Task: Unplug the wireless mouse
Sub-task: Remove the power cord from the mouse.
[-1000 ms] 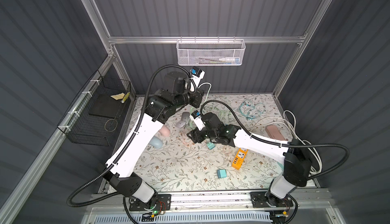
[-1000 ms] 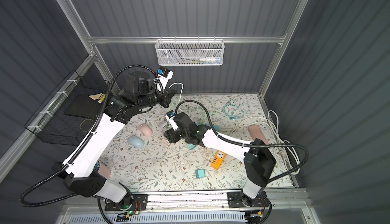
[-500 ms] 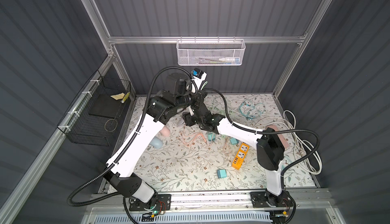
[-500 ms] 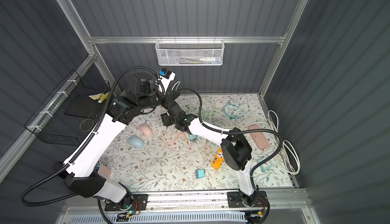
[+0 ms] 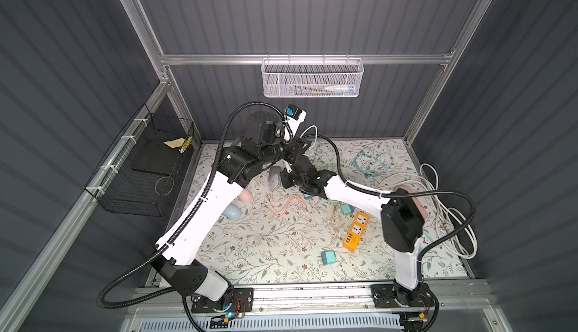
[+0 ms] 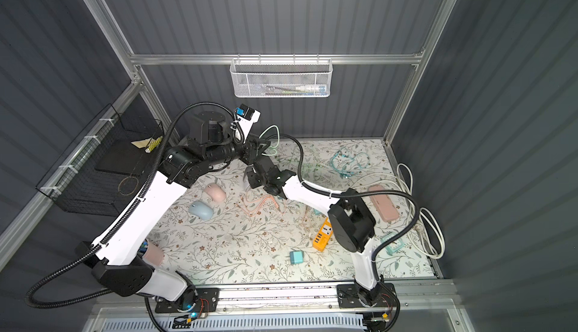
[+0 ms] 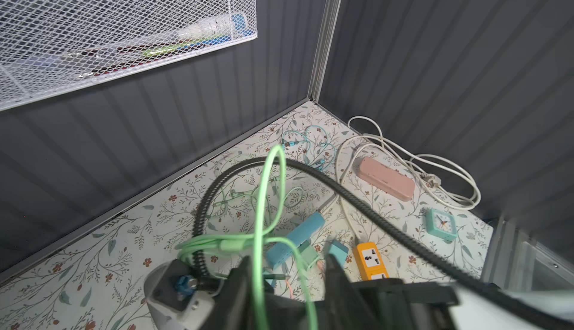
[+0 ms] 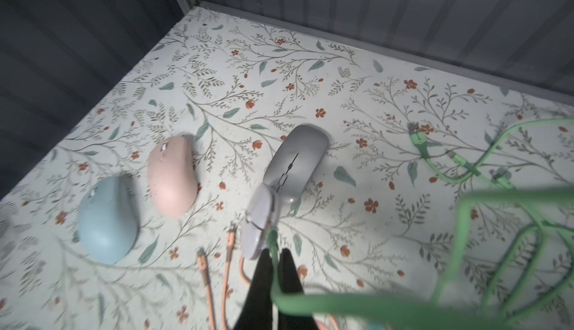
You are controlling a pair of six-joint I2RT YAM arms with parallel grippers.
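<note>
Two robot arms meet over the far left part of a flower-patterned counter (image 5: pixel 266 252) strewn with cables and chargers.

The lilac mouse (image 8: pixel 257 222) sits there, tipped on its edge beside a grey mouse (image 8: pixel 295 160); whether the two touch is unclear. A pink mouse (image 8: pixel 171 176) and a blue mouse (image 8: pixel 107 219) lie further left. In the top right view the right arm hides part of the lilac mouse.

The right pincer (image 8: pixel 275 252) is pressed together on the green cable (image 8: pixel 357 309), just behind the plug. The plug meets the near end of the lilac mouse and looks seated, so the unplugging seems not yet done.

The left pincer (image 7: pixel 289 260) is raised above the counter with its jaws spread. The green cable loops between them without being pinched, and nothing steadies the mouse.

By my reading the grip on the cable is made. What is left is to brace the mouse and pull the plug free.

Containers:
- A white basket (image 5: pixel 275 80) hangs on the far wall. It holds a few slim things, one green and one clear with a blue cap; what they are is unclear.
- A black basket (image 5: pixel 134 200) hangs on the left wall. It holds a dark flat pad, a yellow slip of paper, a small yellow-and-black item and a thin ring.
</note>
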